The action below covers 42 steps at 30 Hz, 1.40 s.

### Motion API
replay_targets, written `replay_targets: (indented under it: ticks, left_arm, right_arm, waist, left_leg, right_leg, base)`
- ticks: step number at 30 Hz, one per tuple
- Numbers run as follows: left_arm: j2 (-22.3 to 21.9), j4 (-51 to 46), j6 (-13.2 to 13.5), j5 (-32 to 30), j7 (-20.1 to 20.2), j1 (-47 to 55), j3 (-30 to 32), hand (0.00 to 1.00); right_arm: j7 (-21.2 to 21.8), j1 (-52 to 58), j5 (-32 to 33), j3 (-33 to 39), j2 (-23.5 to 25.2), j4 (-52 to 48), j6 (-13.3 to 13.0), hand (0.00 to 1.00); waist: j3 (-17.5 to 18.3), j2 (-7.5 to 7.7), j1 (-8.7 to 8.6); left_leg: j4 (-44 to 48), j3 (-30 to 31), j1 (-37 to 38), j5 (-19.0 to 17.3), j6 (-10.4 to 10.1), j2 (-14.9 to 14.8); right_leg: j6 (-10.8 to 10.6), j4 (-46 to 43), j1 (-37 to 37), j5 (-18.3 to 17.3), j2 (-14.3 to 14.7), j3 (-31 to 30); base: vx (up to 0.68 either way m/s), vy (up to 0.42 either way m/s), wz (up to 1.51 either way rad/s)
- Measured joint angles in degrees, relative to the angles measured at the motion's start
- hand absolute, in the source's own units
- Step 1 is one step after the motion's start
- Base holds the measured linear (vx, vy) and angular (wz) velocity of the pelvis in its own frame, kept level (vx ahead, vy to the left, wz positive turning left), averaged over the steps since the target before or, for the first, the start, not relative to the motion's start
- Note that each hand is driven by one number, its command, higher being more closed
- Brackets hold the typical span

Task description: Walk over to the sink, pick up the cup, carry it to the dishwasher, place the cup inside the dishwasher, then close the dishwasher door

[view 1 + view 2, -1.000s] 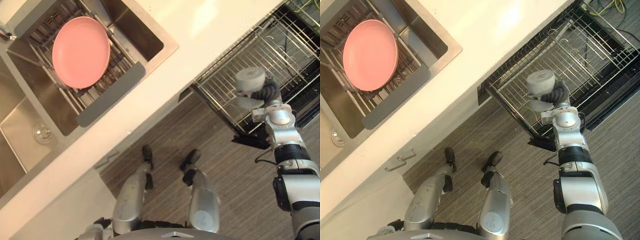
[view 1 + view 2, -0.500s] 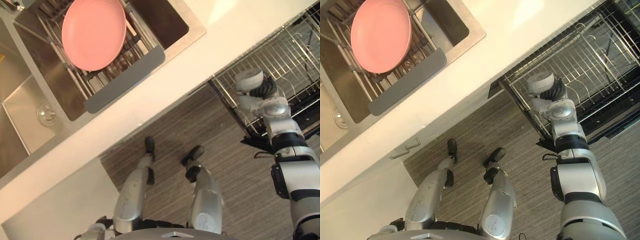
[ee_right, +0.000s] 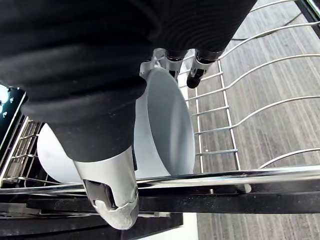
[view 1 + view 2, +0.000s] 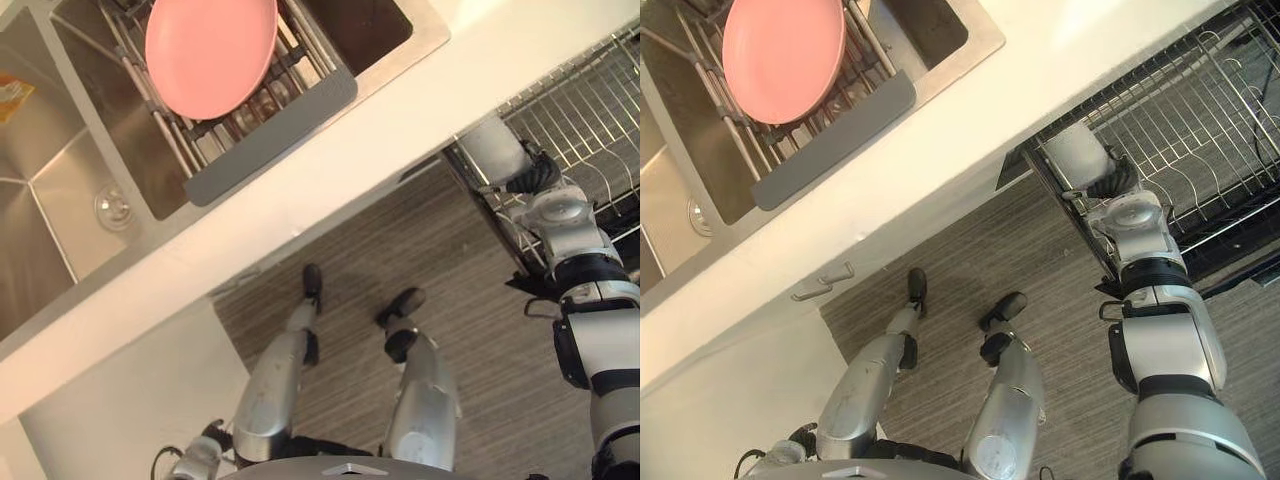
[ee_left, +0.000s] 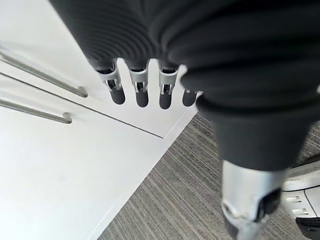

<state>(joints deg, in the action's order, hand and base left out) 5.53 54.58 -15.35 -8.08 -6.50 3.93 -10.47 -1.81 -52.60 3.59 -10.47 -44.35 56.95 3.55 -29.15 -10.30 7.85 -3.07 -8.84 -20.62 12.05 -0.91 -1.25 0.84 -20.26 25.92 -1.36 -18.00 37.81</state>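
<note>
I use the dishwasher rack (image 4: 590, 110) as my reference. My right hand (image 4: 528, 176) is at the rack's corner nearest the counter (image 4: 400, 130), its fingers and thumb spread open around the pale grey cup (image 4: 493, 150). In the right wrist view the cup is tilted on its side, with its open mouth facing along the rack's wires. The rack's shiny front rail crosses just in front of the cup's lower side. I cannot tell whether the cup touches the wires beneath it. The counter's edge overhangs that corner closely, so room is tight there. Further along the rack from the cup the wire floor lies bare, with rows of upright prongs.

The rack is pulled out over a strip of grey striped floor (image 4: 470, 290), which runs open between the rack and the white cabinet (image 5: 60, 165).

My left hand (image 5: 150, 75) hangs well away from the rack beside that cabinet, fingers straight and holding nothing. Two slim metal handles (image 5: 45, 115) are on the cabinet face.

Far from the rack, across the counter, a steel sink (image 4: 60, 200) is set into the worktop. A pink plate (image 4: 210, 50) leans in a grey-edged drainer (image 4: 270, 135) across one basin.
</note>
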Motion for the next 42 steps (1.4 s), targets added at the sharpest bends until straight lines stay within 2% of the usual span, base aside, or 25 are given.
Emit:
replay_targets:
  ticks: [2, 4, 8, 9, 10, 12, 14, 15, 17, 18, 22, 24, 25, 27, 29, 32, 34, 35, 37, 38, 39, 41, 42]
  left_arm:
    - [0.0, 0.0, -0.1, 0.1, -0.2, 0.3, -0.4, 0.00]
    - [-0.1, -0.1, 0.0, 0.3, -0.8, 0.6, -0.6, 0.00]
    - [-0.4, -2.3, 0.0, 0.5, -1.0, 2.7, 3.3, 0.00]
    - [-0.4, -2.3, -0.1, 0.5, -1.0, 3.1, 4.0, 0.00]
    - [-0.3, -2.3, -0.1, 0.5, -0.9, 4.5, 5.8, 0.00]
    - [0.0, -2.2, 0.0, 0.6, -1.1, 5.9, 7.1, 0.00]
    - [0.3, -1.9, 0.4, 1.4, -2.7, 6.9, 10.1, 0.00]
    - [0.3, -1.8, 0.4, 1.7, -3.2, 6.9, 10.7, 0.00]
    - [0.4, -1.6, 0.3, 1.7, -3.5, 6.9, 11.9, 0.00]
    - [0.1, -1.5, 0.2, 1.7, -3.5, 6.9, 12.6, 0.00]
    - [-0.7, 0.6, -1.5, 3.5, -4.9, 7.2, 15.5, 0.00]
    - [-1.3, 0.7, -2.4, 4.3, -5.5, 7.7, 17.1, 0.00]
    - [-1.4, 0.7, -2.4, 4.6, -5.8, 7.7, 17.0, 0.00]
    - [-1.4, 0.7, -2.4, 4.6, -5.8, 7.7, 16.8, 0.00]
    - [-1.4, 0.6, -2.7, 4.0, -5.5, 7.8, 16.6, 0.00]
    - [-1.6, 0.7, -3.1, 3.5, -5.1, 8.5, 16.5, 0.00]
    - [-1.5, 1.2, -3.1, 3.5, -4.2, 8.7, 16.5, 0.00]
    - [-1.4, 1.5, -3.1, 3.4, -3.6, 8.7, 16.3, 0.00]
    - [-0.6, 1.9, -3.1, 2.9, -3.1, 9.4, 14.1, 0.00]
    - [-0.1, 2.4, -3.5, 1.8, -3.2, 9.6, 13.0, 0.00]
    - [0.2, 2.5, -3.9, 1.1, -3.0, 9.8, 12.4, 0.00]
    - [1.2, 2.7, -4.3, -1.3, -1.6, 9.9, 12.0, 0.00]
    - [1.3, 3.0, -4.5, -2.7, -1.2, 10.0, 12.0, 0.00]
  right_arm:
    - [-2.6, 0.4, 4.5, 3.3, 0.7, -1.0, 0.0, 0.00]
    - [-7.6, 3.1, 8.0, 10.7, 2.5, -6.4, -1.7, 0.00]
    - [-14.1, 15.9, 10.1, 24.1, 6.2, -23.5, -8.6, 0.00]
    - [-14.7, 18.1, 10.4, 25.9, 7.0, -26.4, -9.5, 0.00]
    - [-15.5, 23.3, 12.5, 29.5, 10.3, -33.2, -12.1, 0.00]
    - [-16.1, 28.6, 15.0, 31.9, 14.4, -39.8, -14.5, 0.00]
    - [-15.6, 36.7, 18.5, 35.1, 21.1, -47.8, -18.1, 0.00]
    - [-15.0, 38.6, 19.3, 36.1, 22.7, -49.4, -18.9, 0.00]
    - [-11.5, 45.0, 22.5, 38.2, 27.5, -54.2, -21.5, 0.00]
    - [-10.1, 46.1, 23.6, 38.2, 28.3, -55.2, -21.9, 0.00]
    - [3.0, 49.1, 34.7, 34.7, 33.1, -65.8, -21.8, 0.00]
    - [9.0, 49.1, 37.2, 30.7, 33.6, -68.5, -19.5, 0.00]
    - [12.3, 49.0, 38.3, 29.0, 34.0, -69.7, -18.0, 0.00]
    - [15.6, 48.9, 39.6, 27.3, 34.4, -69.6, -15.9, 0.00]
    - [16.2, 47.9, 39.7, 24.2, 34.9, -69.2, -13.1, 0.00]
    - [15.8, 44.4, 38.7, 18.2, 35.0, -66.3, -11.3, 0.00]
    - [15.0, 42.9, 38.8, 16.1, 35.1, -64.8, -10.2, 0.00]
    - [14.7, 43.0, 38.9, 15.9, 35.2, -64.8, -9.5, 0.00]
    - [13.3, 43.2, 38.9, 15.2, 35.4, -64.4, -9.5, 0.00]
    - [12.4, 44.0, 38.8, 15.0, 35.5, -63.9, -9.5, 0.00]
    - [12.1, 44.4, 38.8, 15.0, 35.5, -63.2, -9.6, 0.00]
    - [11.2, 46.5, 38.8, 15.3, 35.4, -62.2, -9.5, 0.00]
    - [11.2, 47.2, 38.8, 15.3, 35.4, -62.4, -9.5, 0.00]
  waist:
    - [0.0, 0.01, -0.13]
    - [0.0, 0.02, -0.86]
    - [-0.2, 0.43, -3.74]
    - [-0.3, 0.63, -4.09]
    - [-0.2, 1.53, -5.29]
    - [0.4, 2.92, -6.63]
    - [2.7, 5.39, -8.49]
    - [3.4, 5.89, -8.87]
    - [5.9, 7.66, -9.75]
    - [6.8, 7.88, -9.90]
    - [11.4, 8.19, -10.68]
    - [13.0, 8.17, -10.64]
    - [13.3, 8.00, -10.67]
    - [14.3, 7.85, -10.37]
    - [15.3, 8.24, -8.81]
    - [16.3, 8.93, -7.89]
    - [16.4, 9.06, -7.22]
    - [16.5, 8.98, -7.18]
    - [16.5, 9.36, -6.99]
    - [16.7, 9.94, -7.50]
    - [16.9, 10.31, -7.82]
    - [17.5, 11.30, -8.16]
    - [17.9, 11.93, -8.51]
  left_leg:
    - [0.0, -0.3, 0.8, 0.0, 0.0, 0.1]
    - [0.2, -0.8, 2.6, -0.3, 0.4, 0.1]
    - [2.3, -2.0, 6.1, -2.9, 0.3, -0.4]
    - [2.5, -2.3, 6.8, -3.4, 0.1, -0.6]
    - [3.0, -3.8, 8.7, -4.4, 0.0, -1.2]
    - [3.0, -5.2, 10.6, -5.4, -0.4, -1.8]
    - [3.1, -7.1, 12.8, -6.7, -1.0, -2.9]
    - [3.1, -7.3, 13.5, -7.0, -1.1, -3.2]
    - [4.1, -8.8, 15.9, -8.9, -1.4, -4.5]
    - [4.3, -9.0, 16.3, -9.4, -1.3, -4.7]
    - [7.2, -12.5, 18.7, -11.8, -1.4, -6.4]
    - [10.5, -17.6, 18.7, -14.0, -0.4, -7.5]
    - [13.4, -22.6, 18.7, -15.7, 0.4, -8.7]
    - [16.8, -27.6, 18.8, -17.5, 1.4, -9.6]
    - [15.8, -26.8, 19.0, -17.8, 2.3, -7.3]
    - [11.7, -26.2, 20.9, -16.9, 3.5, -3.7]
    - [10.9, -25.6, 21.8, -17.3, 4.1, -2.4]
    - [10.6, -24.0, 21.8, -17.9, 4.0, -1.8]
    - [8.8, -22.5, 22.8, -17.5, 4.0, -0.9]
    - [8.0, -20.2, 23.5, -17.4, 4.3, -0.6]
    - [7.9, -18.5, 23.7, -17.5, 4.6, -0.6]
    - [7.9, -12.0, 23.8, -17.5, 4.6, -0.6]
    - [7.9, -10.0, 23.9, -17.5, 4.6, -0.6]
  right_leg:
    - [-0.1, -0.4, -0.4, -0.2, -0.2, -0.5]
    - [-0.3, -0.4, -2.0, -0.4, -0.2, -1.0]
    - [-1.4, 0.9, -6.4, -0.9, 0.6, -1.6]
    - [-1.5, 1.3, -7.1, -0.9, 1.0, -1.9]
    - [-1.8, 2.4, -8.9, -0.7, 1.8, -2.9]
    - [-1.8, 3.6, -10.4, -0.6, 2.8, -3.6]
    - [-1.8, 5.4, -12.6, -0.5, 4.4, -4.3]
    - [-1.9, 5.9, -13.4, -0.5, 4.7, -4.3]
    - [-1.8, 8.0, -17.2, -0.4, 6.0, -4.2]
    - [-2.0, 8.6, -18.1, -0.3, 6.4, -4.0]
    - [-3.2, 14.0, -24.2, 1.5, 8.0, -2.1]
    - [-3.9, 16.8, -27.0, 2.6, 8.3, -0.4]
    - [-4.6, 17.9, -29.1, 3.0, 8.1, 1.3]
    - [-5.8, 18.6, -31.4, 3.4, 7.3, 4.1]
    - [-7.0, 18.7, -32.4, 4.1, 5.6, 5.7]
    - [-7.9, 17.4, -32.8, 4.4, 3.2, 5.6]
    - [-8.3, 14.1, -32.7, 3.8, 1.2, 5.8]
    - [-7.4, 9.8, -31.8, 3.1, -0.6, 6.5]
    - [-3.3, 0.2, -28.3, 2.1, -3.8, 2.6]
    - [-2.3, -3.5, -26.7, 0.0, -3.9, -2.4]
    - [-2.8, -3.9, -26.5, -1.7, -3.0, -4.6]
    - [-3.5, -3.8, -23.4, -6.0, 1.5, -13.4]
    - [-3.6, -3.7, -21.8, -6.2, 2.7, -16.0]
  base:
    - [0.00, -0.049, -0.07]
    - [0.01, -0.041, -0.13]
    - [0.01, -0.030, -0.14]
    - [0.04, -0.026, -0.42]
    - [0.05, -0.026, -0.45]
    - [0.07, -0.033, -0.48]
    - [0.12, -0.052, -0.39]
    - [0.13, -0.055, -0.24]
    - [0.10, -0.040, -0.17]
    - [0.13, -0.021, -0.07]
    - [0.11, 0.026, 0.12]
    - [0.08, 0.092, 0.34]
    - [0.05, 0.110, 0.53]
    - [0.05, 0.194, 0.75]
    - [0.03, 0.264, 0.56]
    - [0.01, 0.176, 0.20]
    - [0.00, 0.235, 0.22]
    - [-0.01, 0.194, 0.37]
    - [0.02, 0.174, 0.45]
    - [0.05, 0.108, 0.63]
    - [0.09, 0.022, 0.94]
    - [0.11, -0.027, 1.14]
    - [0.13, -0.052, 1.05]
